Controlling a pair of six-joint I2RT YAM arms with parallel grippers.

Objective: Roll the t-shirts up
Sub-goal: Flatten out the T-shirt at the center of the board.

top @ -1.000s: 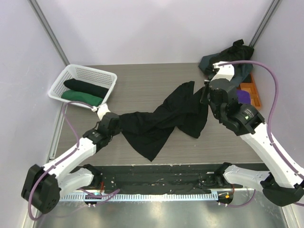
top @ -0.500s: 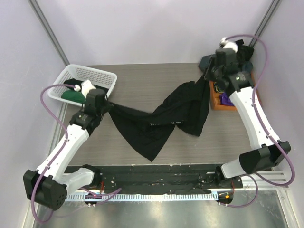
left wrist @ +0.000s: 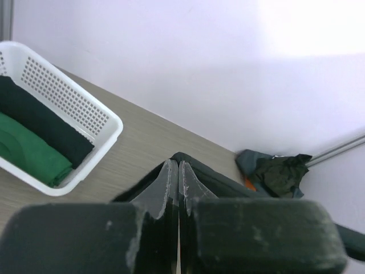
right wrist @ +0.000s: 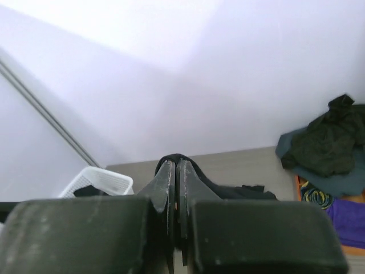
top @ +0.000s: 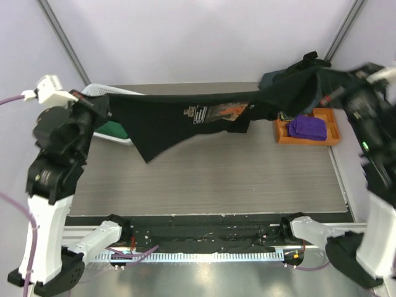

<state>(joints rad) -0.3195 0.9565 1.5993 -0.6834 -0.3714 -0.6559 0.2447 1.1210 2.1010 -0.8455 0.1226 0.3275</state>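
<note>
A black t-shirt (top: pixel 185 117) with a white and orange print hangs stretched in the air between both grippers, above the table. My left gripper (top: pixel 105 106) is shut on its left end, black cloth pinched between the fingertips (left wrist: pixel 178 165). My right gripper (top: pixel 334 83), blurred, is shut on the right end, with cloth folded over the tips (right wrist: pixel 175 162). A pile of dark t-shirts (top: pixel 297 68) lies at the back right corner. A rolled black t-shirt (left wrist: pixel 40 123) and a rolled green one (left wrist: pixel 28 154) lie in the white basket (left wrist: pixel 68 114).
The white basket (top: pixel 93 91) at the back left is partly hidden behind my left arm. An orange tray (top: pixel 328 133) holding a purple cloth (top: pixel 307 128) sits at the right edge, below the pile. Lilac walls close in the table on three sides.
Both arms have risen and drawn apart. The black t-shirt has come off the table and now hangs taut between them, its print showing.
</note>
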